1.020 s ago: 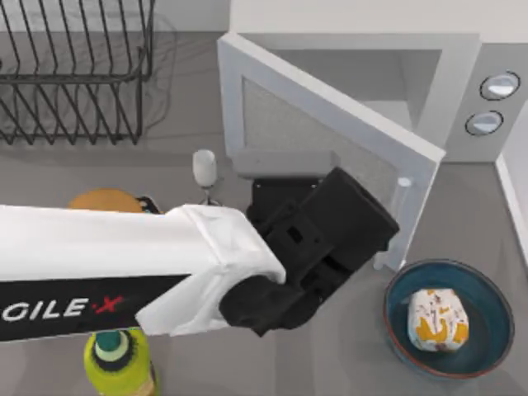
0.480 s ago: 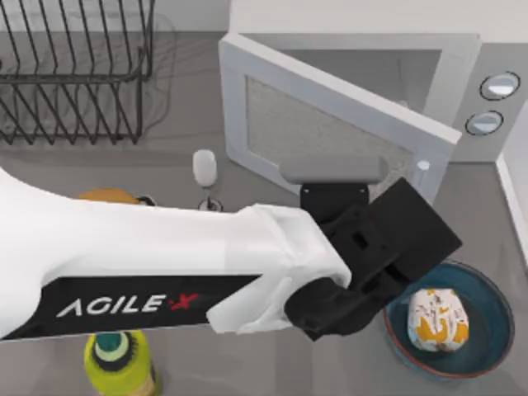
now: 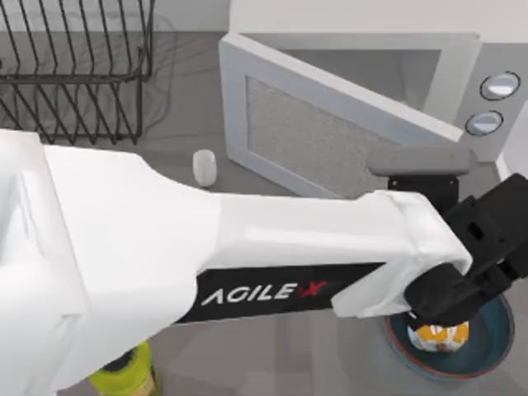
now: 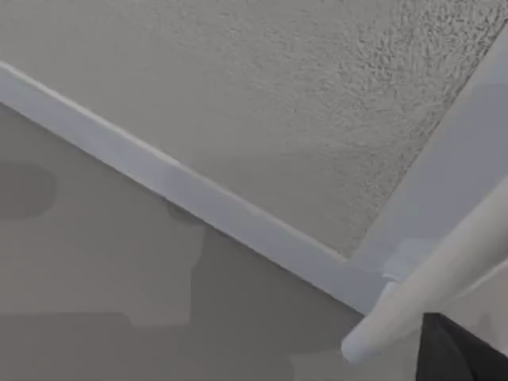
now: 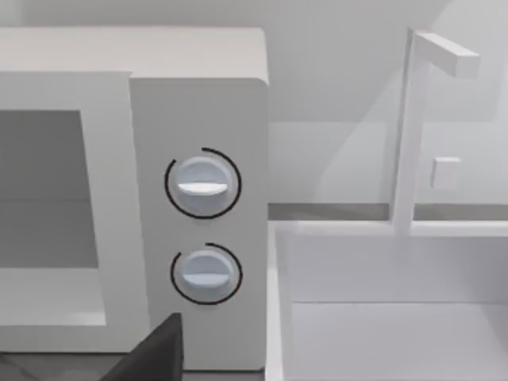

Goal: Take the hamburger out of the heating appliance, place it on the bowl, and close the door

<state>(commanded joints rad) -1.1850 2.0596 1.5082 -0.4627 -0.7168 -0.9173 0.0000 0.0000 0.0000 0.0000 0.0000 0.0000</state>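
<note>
So the left arm stretches right across the bench [image 3: 181,140], and its end effector [image 3: 495,247] sits at the outer face of the door [image 3: 330,140], close to the free edge with the white bar handle [image 4: 429,294]. Can't tell whether its fingers are spread or pinched, they're hidden from above. The door stands partly open, angled out from the heating appliance [image 3: 462,74], whose two dials [image 5: 202,184] are just behind the end effector. Right under it and slightly toward the front is the bowl [image 3: 487,351], with the hamburger [image 3: 437,334] sitting inside, half covered by the arm. Further back to its left are a wire rack [image 3: 74,74] and a small white cup [image 3: 204,167].
</note>
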